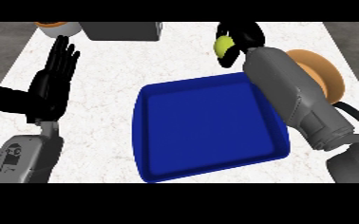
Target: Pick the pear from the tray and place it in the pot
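Observation:
A yellow-green pear (223, 46) is held in my right hand (240, 36), whose black fingers curl round it above the counter, beyond the far right corner of the blue tray (163, 123). The tray lies in the middle of the counter with nothing in it. The pot (324, 75), orange-brown and round, shows at the right, partly hidden behind my right forearm. My left hand (52, 83) stays open at the left edge, fingers up, resting.
A grey box (123, 30) stands at the back of the counter. Beside it at the far left is a round orange-and-white container (58, 27). The white marble counter (105, 76) spreads between tray and left hand.

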Robot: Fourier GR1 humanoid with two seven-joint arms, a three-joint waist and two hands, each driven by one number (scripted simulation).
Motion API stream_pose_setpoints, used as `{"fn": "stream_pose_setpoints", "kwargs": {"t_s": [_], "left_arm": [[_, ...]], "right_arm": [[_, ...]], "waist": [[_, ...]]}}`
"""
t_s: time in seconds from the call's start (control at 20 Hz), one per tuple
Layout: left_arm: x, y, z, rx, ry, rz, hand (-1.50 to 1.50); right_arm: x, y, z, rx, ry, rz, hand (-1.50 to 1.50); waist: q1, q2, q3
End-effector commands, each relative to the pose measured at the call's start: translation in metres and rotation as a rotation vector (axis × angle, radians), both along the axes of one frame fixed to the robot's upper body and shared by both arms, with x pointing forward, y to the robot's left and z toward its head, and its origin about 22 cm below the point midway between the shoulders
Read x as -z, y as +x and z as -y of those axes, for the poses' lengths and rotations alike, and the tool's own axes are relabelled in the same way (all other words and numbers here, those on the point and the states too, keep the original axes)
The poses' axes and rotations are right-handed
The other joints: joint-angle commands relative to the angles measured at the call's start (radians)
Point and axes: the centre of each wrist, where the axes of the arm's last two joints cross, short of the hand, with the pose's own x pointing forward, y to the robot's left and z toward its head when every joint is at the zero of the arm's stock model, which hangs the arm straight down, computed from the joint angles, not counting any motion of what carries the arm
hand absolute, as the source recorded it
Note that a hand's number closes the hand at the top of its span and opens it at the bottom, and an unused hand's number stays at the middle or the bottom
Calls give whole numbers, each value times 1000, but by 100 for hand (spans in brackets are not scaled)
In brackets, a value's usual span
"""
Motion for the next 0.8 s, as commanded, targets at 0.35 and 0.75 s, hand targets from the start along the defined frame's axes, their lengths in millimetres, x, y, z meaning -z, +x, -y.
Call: {"fn": "stream_pose_setpoints", "kwargs": {"t_s": [0.35,0.75], "left_arm": [[-6,3,7,28,12,12,0],[-4,-1,6,-3,-4,17,0]], "right_arm": [[-103,27,-29,836,-105,487,150],[-113,24,-57,1103,-202,497,150]], "waist": [[33,11,3],[-5,17,12]]}}
